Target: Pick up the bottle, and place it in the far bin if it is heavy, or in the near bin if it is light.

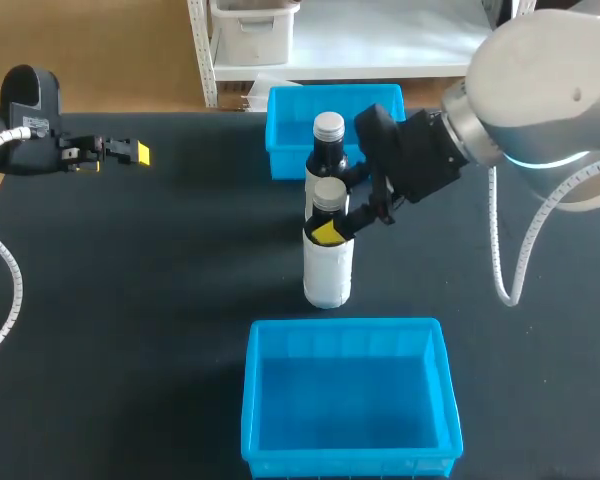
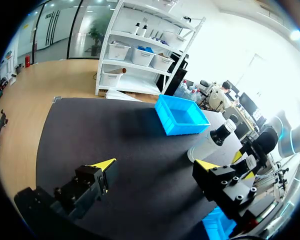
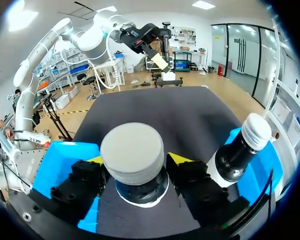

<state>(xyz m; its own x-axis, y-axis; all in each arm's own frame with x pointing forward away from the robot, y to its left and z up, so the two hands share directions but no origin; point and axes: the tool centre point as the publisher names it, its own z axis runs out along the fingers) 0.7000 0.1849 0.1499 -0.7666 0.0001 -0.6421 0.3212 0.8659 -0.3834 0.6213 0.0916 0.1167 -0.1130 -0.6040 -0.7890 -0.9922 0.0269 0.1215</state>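
Observed a second bottle upright just behind the bottle, between it and the far bin, overlapping it in the head view; cannot tell whether touching. Seen from the right wrist, stands just beside the right tool's finger, crowding that side of the grip. Found the far bin, blue, at the far edge of the dark surface. Found the near bin, blue and open-topped, at the near edge, directly before the bottle and apart from it. Located the left tool well off at the left side of the surface, fingers spread wide, far from both bottles. Located the right tool reaching in from the right, closing around the bottle at the neck just under the cap, a yellow tip to either side.

Found the bottle upright at mid-surface between the two bins, base seemingly down on the surface. Noted a white label wrapped round the body, dark glass at shoulder and neck, a grey ribbed screw cap on top. Judged the second bottle of like kind: dark neck, pale cap.
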